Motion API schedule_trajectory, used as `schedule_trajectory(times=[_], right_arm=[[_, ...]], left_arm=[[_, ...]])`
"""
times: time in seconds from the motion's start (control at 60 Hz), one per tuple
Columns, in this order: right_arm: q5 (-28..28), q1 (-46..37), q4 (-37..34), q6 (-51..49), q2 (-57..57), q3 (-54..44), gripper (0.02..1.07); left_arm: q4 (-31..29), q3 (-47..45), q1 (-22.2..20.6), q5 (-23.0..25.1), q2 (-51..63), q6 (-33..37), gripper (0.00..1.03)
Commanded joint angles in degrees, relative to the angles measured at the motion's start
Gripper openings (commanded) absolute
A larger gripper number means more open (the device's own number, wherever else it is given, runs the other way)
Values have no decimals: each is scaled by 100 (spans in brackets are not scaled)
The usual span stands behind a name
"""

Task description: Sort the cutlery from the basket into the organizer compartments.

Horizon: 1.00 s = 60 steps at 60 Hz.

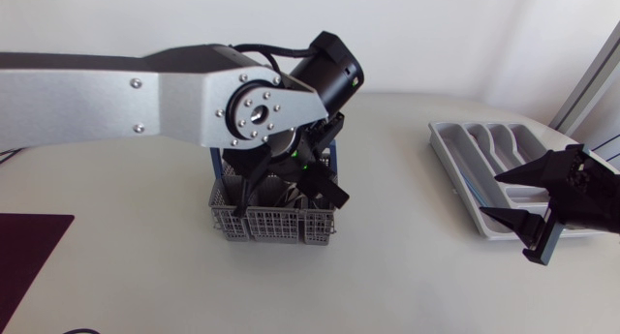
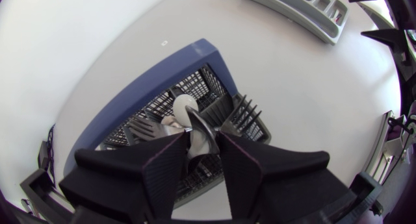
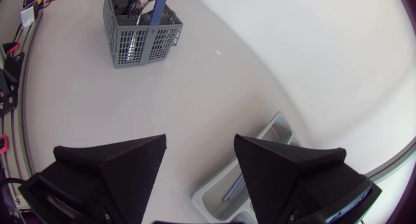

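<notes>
Gripping a spoon [image 2: 198, 128] inside the grey basket [image 1: 271, 223] at centre frame, the left end effector [image 2: 203, 143] should lift straight up, clear of the forks [image 2: 244, 110], while the right end effector [image 1: 492, 195] waits open beside the organizer [image 1: 465, 140] at right.

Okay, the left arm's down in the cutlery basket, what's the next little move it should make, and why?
Probably lift straight up. The left gripper looks closed on a spoon standing in the basket, with forks crowded beside it, so a vertical pull should free it cleanly. The organizer waits by the open right gripper.
</notes>
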Motion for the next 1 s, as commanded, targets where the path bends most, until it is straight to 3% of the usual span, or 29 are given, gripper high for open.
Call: schedule_trajectory(times=[0.0, 0.217, 0.433, 0.75, 0.883, 0.983], right_arm=[[53, 59, -59, 126, -98, -162, 78], [79, 112, -129, 126, -212, -223, 78], [97, 147, -129, 126, -265, -267, 78], [193, 332, -138, 126, -265, -249, 78], [211, 543, -173, 336, -317, -197, 78], [193, 762, -402, 547, -440, -21, 78]], left_arm=[[-11, -170, 144, -66, -158, -107, 18], [262, -416, 355, -66, -228, -45, 4], [446, -706, 391, -66, -466, 16, 4], [1290, -1769, -260, -66, -1925, 517, 3], [1176, -1673, -444, -5, -2294, 535, 3], [991, -1391, -444, 426, -2584, 526, 3]])
